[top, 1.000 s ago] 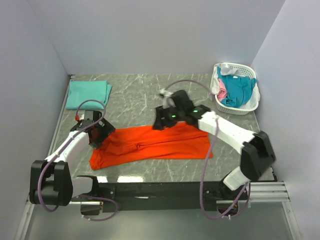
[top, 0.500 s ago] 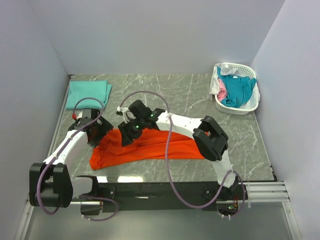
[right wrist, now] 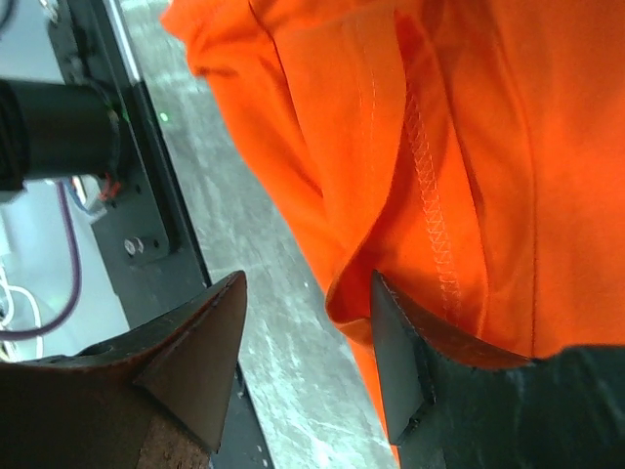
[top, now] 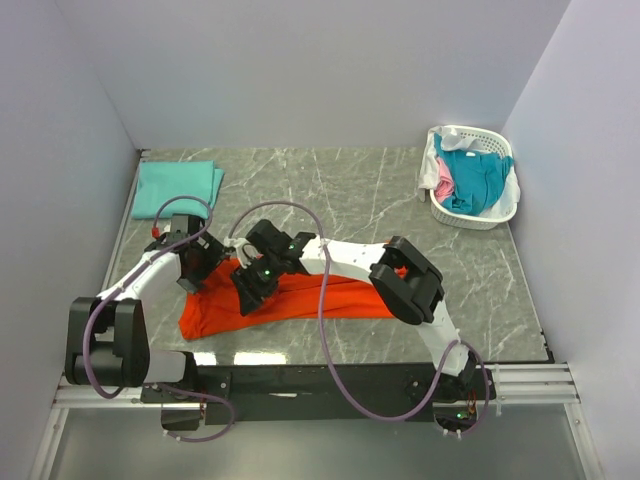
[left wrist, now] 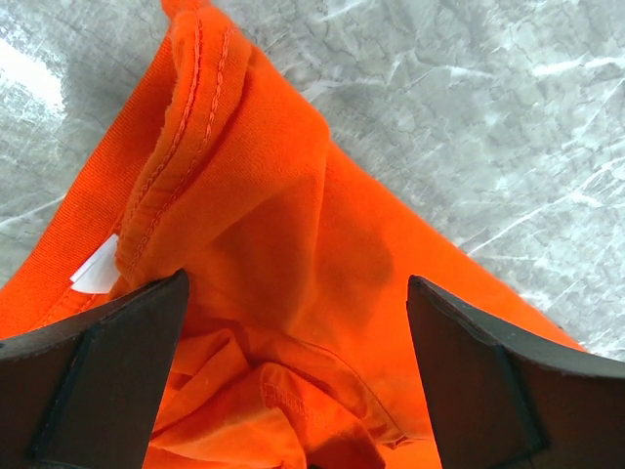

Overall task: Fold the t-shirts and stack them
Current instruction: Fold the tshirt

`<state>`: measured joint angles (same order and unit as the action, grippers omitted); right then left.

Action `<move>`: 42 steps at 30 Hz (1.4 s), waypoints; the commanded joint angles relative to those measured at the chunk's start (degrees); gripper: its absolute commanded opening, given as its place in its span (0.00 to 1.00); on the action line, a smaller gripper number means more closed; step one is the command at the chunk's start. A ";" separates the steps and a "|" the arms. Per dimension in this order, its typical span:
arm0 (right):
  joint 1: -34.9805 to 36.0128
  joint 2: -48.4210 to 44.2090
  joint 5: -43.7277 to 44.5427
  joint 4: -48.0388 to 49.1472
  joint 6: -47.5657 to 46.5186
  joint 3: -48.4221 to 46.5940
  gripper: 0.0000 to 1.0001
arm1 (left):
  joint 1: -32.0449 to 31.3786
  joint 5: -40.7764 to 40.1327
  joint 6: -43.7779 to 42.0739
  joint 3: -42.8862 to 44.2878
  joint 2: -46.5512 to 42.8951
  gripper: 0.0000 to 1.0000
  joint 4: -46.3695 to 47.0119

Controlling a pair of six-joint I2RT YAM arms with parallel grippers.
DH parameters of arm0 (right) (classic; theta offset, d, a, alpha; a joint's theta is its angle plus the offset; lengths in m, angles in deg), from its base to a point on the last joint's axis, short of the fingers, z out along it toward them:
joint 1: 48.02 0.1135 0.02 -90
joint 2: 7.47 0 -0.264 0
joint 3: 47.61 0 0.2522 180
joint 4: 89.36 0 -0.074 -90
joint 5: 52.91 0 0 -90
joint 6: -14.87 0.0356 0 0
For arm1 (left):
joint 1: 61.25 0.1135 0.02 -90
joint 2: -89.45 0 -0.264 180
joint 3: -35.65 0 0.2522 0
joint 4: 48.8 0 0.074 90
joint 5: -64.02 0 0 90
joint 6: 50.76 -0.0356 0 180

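Orange t-shirt (top: 320, 292) lies at lower centre of the frame, where you have the left gripper (top: 196, 268) spread wide, empty, over its collar end and the right gripper (top: 247, 292) half open astride a hem fold, unpinched, seemingly to take the next fold.

Grey marbled table (top: 330, 190) with an orange t-shirt (top: 215, 310), a folded mint-green t-shirt (top: 175, 188) and a white basket (top: 482, 219).

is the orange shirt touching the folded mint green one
Apart. The top view shows bare grey table between the orange shirt and the folded mint-green shirt at the far left corner.
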<state>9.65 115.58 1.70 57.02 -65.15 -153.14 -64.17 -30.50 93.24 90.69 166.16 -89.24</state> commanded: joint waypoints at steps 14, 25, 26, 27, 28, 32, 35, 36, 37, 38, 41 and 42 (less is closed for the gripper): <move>5.35 -20.91 6.74 1.83 -5.68 15.30 0.60 | 0.46 -1.64 0.85 -0.23 -3.05 0.99 -0.57; 3.24 -18.03 15.01 2.54 1.28 9.87 0.62 | 0.02 -2.35 2.69 1.18 -14.91 0.99 -8.04; 3.24 -16.97 14.40 2.54 0.58 8.90 0.62 | 0.02 -1.47 2.34 0.91 -15.70 0.99 -6.91; 3.15 -15.83 14.22 2.37 0.05 7.75 0.62 | 0.02 -0.77 1.82 0.56 -15.71 1.00 -6.29; 3.15 -13.38 14.04 2.19 -0.22 5.22 0.62 | 0.02 0.81 1.55 0.65 -15.36 0.99 -5.67; 3.24 -7.22 14.48 1.84 -1.80 -0.42 0.62 | 0.02 2.49 -0.29 1.70 -10.54 0.99 -3.30; 3.33 -3.70 13.43 3.49 -1.72 -3.33 0.62 | 0.28 2.40 -1.18 3.72 -3.70 0.99 -2.59; 3.41 -2.04 13.16 4.29 -1.54 -4.20 0.62 | 0.37 3.19 -1.52 4.16 -2.54 0.99 -1.98; 3.41 -1.06 13.51 4.74 -1.28 -5.08 0.62 | 0.54 3.80 -1.44 4.25 -1.57 0.99 -0.50; 3.50 0.08 13.77 4.22 -0.67 -6.39 0.62 | 0.63 3.98 -1.00 4.08 0.09 1.00 0.21; 4.20 4.39 15.00 2.28 -0.92 -11.41 0.62 | 1.34 5.13 -0.21 3.72 1.86 0.99 1.19; 4.38 5.70 15.27 2.45 -0.92 -12.11 0.62 | 1.34 5.48 -0.47 3.46 2.13 1.00 1.45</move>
<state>12.97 119.58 15.66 58.57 -65.76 -161.09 -63.34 -26.96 93.35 92.62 168.24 -90.62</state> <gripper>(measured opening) 0.619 0.995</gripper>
